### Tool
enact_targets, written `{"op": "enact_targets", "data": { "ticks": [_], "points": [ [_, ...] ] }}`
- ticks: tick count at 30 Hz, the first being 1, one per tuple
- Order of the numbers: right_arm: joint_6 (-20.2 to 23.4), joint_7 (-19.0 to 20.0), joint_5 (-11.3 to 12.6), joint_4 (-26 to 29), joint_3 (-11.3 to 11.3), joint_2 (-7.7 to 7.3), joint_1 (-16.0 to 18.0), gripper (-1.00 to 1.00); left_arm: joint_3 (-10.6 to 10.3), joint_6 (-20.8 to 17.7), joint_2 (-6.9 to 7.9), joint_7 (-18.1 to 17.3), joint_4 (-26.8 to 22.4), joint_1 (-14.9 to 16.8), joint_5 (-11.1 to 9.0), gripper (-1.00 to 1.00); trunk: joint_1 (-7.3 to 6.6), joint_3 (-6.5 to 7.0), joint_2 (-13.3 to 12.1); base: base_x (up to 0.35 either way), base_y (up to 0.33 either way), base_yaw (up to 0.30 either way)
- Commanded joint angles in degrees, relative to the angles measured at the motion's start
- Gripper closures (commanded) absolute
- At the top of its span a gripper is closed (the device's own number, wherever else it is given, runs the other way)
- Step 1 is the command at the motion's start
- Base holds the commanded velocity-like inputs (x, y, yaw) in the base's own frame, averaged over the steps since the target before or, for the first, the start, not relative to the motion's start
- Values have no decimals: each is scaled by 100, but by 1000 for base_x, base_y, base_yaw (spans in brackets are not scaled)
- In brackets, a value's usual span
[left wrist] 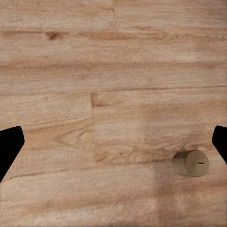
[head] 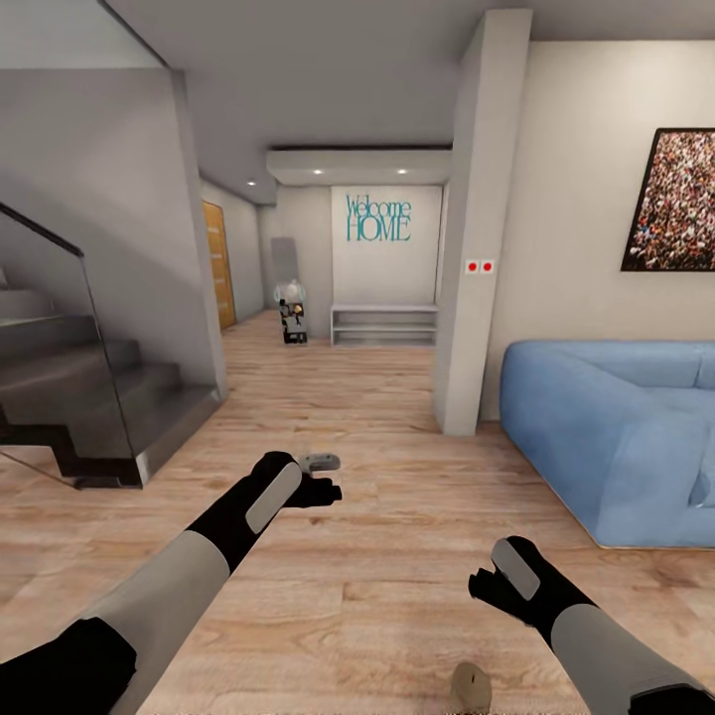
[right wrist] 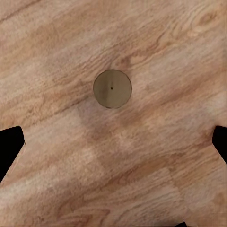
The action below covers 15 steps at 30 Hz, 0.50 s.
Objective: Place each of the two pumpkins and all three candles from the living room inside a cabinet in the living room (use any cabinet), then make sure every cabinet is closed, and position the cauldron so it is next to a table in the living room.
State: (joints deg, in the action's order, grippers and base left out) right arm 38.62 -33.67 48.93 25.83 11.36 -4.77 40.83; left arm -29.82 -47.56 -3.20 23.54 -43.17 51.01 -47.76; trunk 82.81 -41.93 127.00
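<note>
A short tan candle (head: 470, 687) stands upright on the wooden floor at the near edge of the head view, just ahead of my base. My right gripper (head: 484, 586) hovers above and a little beyond it, open; the right wrist view looks straight down on the candle's (right wrist: 112, 89) round top, which is offset from the line between the spread fingertips (right wrist: 10, 144). My left gripper (head: 328, 478) is held out further forward and to the left, open and empty, with a candle (left wrist: 190, 163) off to one side on the floor. The pumpkins, cabinet, cauldron and table are out of view.
A blue sofa (head: 616, 437) stands at the right against the wall. A square pillar (head: 475, 248) rises ahead beside it. Dark stairs with a glass rail (head: 89, 387) are at the left. A hallway runs ahead to a low white shelf (head: 383, 324).
</note>
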Motion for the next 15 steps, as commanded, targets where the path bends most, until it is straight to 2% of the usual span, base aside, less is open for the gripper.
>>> {"op": "enact_targets", "data": {
  "ticks": [1,3,9,13,15],
  "points": [
    [-72,-46,61,10,52,-6,3,-100,-15,-4,2,58,-6,5,-60,-100,22,-25,45,0,0,0],
    [-217,-45,61,10,97,2,3,-100,-15,-2,3,58,-7,5,-59,-100,66,-61,125,0,0,0],
    [-456,-44,64,13,507,0,22,-100,-15,-7,2,65,-7,5,-58,-100,197,-169,366,0,0,0],
    [-466,-44,64,9,590,0,100,-100,-15,-8,0,64,-7,5,-60,-100,285,-241,526,0,0,0],
    [-447,-44,69,-39,612,-3,253,-100,-15,-8,-1,63,-6,5,-60,-100,329,-277,606,0,0,0]
  ]
}}
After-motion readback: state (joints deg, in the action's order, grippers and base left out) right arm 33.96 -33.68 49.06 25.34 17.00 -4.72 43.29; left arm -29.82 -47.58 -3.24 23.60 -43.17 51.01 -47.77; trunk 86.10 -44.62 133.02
